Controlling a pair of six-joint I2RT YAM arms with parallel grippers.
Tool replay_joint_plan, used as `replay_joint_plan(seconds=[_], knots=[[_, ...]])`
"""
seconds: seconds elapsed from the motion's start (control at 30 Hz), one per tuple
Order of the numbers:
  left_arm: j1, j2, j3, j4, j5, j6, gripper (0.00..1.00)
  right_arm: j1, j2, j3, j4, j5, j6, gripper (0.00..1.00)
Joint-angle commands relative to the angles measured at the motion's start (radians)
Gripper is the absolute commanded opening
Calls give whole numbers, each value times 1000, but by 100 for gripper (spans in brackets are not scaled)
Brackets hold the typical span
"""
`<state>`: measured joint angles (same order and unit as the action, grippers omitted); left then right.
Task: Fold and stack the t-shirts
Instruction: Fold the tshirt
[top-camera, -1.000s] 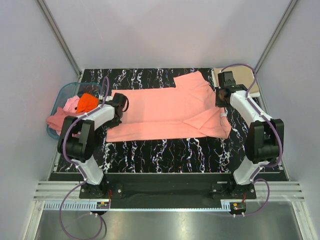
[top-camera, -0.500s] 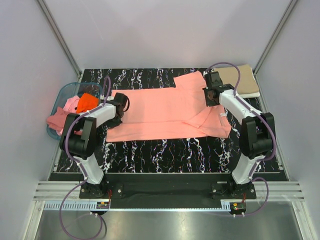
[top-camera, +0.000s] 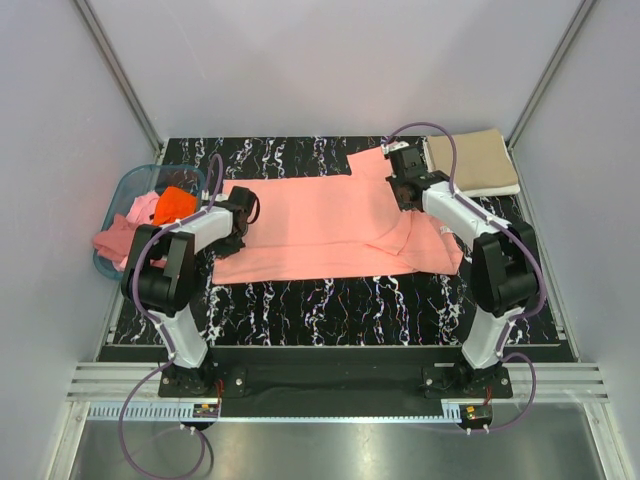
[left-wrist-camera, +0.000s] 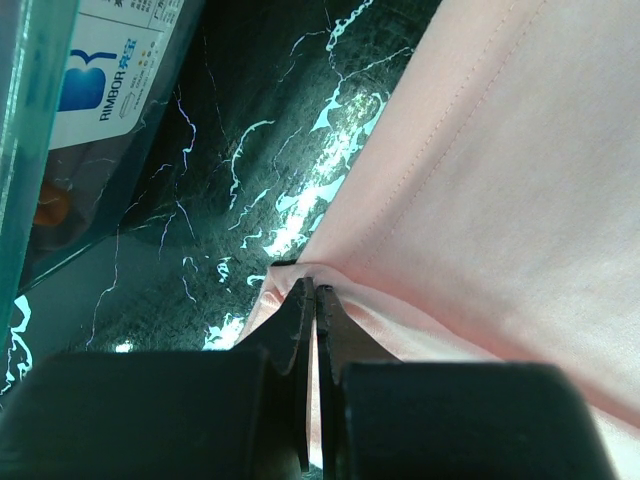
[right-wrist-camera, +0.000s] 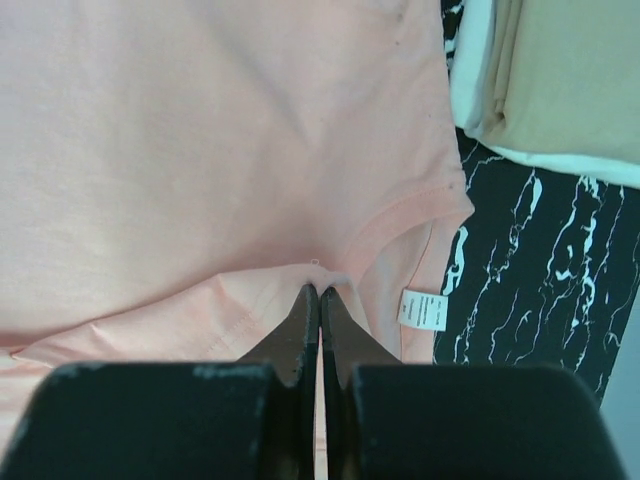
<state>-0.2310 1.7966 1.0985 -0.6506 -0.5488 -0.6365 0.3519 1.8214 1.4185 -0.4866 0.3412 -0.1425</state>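
Fold in hand: left gripper (left-wrist-camera: 315, 295) and right gripper (right-wrist-camera: 320, 295) each pinched tight on salmon-pink t-shirt (top-camera: 320, 215), mid-frame; next, likely let go of both ends.

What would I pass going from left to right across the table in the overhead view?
Translucent teal plastic basket → left pincer, shut on the shirt's left edge → spread-out salmon-pink t-shirt → folded tan t-shirt. The right pincer sits over the salmon shirt, so it is left out.
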Motion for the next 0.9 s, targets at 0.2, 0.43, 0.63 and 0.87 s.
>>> replay_joint_plan(seconds=[0.2, 0.43, 0.63, 0.87], knots=[[7, 9, 34, 17, -2, -5, 0, 25, 59, 63, 75, 41, -92, 0], [7, 14, 34, 16, 4, -6, 0, 45, 105, 102, 114, 53, -141, 0], [7, 18, 34, 17, 4, -5, 0, 58, 139, 132, 134, 70, -175, 0], [7, 11, 35, 8, -16, -3, 0, 58, 182, 126, 141, 145, -170, 0]])
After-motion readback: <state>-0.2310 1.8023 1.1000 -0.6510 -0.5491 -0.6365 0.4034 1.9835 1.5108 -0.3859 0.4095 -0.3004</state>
